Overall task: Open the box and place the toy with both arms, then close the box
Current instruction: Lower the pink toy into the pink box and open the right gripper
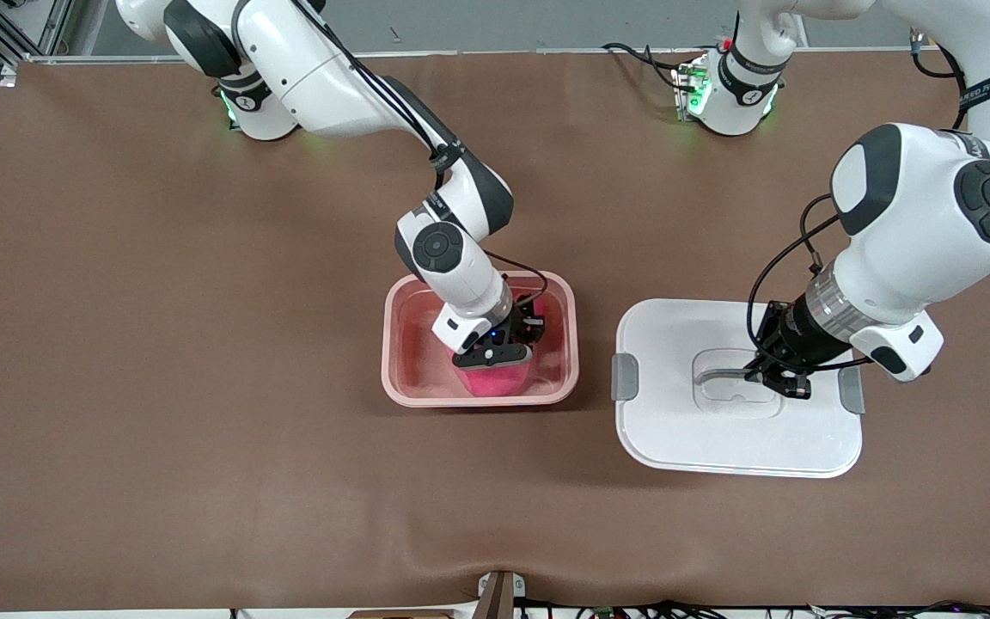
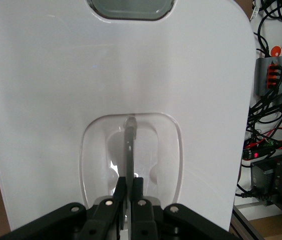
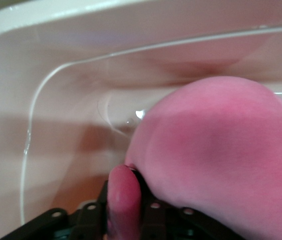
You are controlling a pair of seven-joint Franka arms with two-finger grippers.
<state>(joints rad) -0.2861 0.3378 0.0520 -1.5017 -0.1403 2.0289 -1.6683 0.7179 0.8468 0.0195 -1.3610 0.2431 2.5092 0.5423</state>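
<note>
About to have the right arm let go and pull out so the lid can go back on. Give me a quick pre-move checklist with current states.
1. Toy inside the box: ok, it sits in the tub at the side nearer the front camera.
2. Right end effector released from the toy: not ok, a fold of plush is between its fingers in the right wrist view.
3. Box open, nothing across its rim: ok.
4. Left end effector gripping the lid's handle: ok, shut on it.
5. Lid lifted: ok, it is held above the table beside the box.
6. Toy low enough for the lid: cannot tell.
</note>
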